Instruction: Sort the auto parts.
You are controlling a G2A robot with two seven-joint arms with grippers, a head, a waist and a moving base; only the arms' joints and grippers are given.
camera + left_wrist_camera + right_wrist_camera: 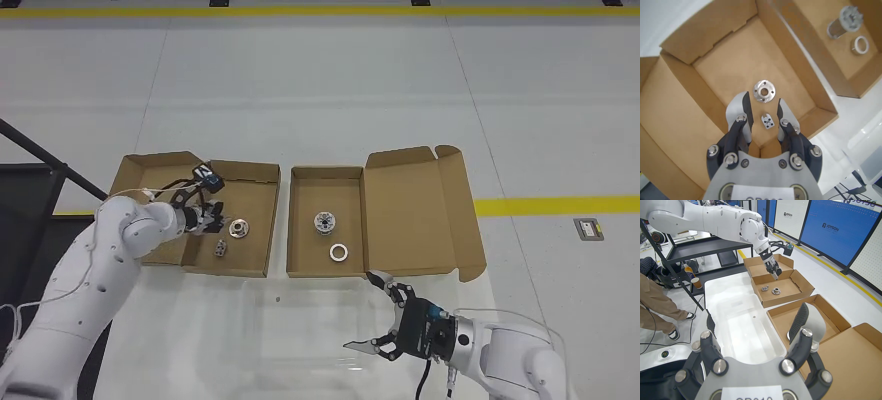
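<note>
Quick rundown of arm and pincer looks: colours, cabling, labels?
The left arm and right arm have glossy white shells. Black cables loop off the left wrist to a black camera box. The left pincer and right pincer each have a grey base plate with a white printed label, black linkage bars with silver pins, and curved silver fingers faced with black pads.

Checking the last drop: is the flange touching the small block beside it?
Apart. The left wrist view shows a strip of bare box floor between the flange and the block.
</note>
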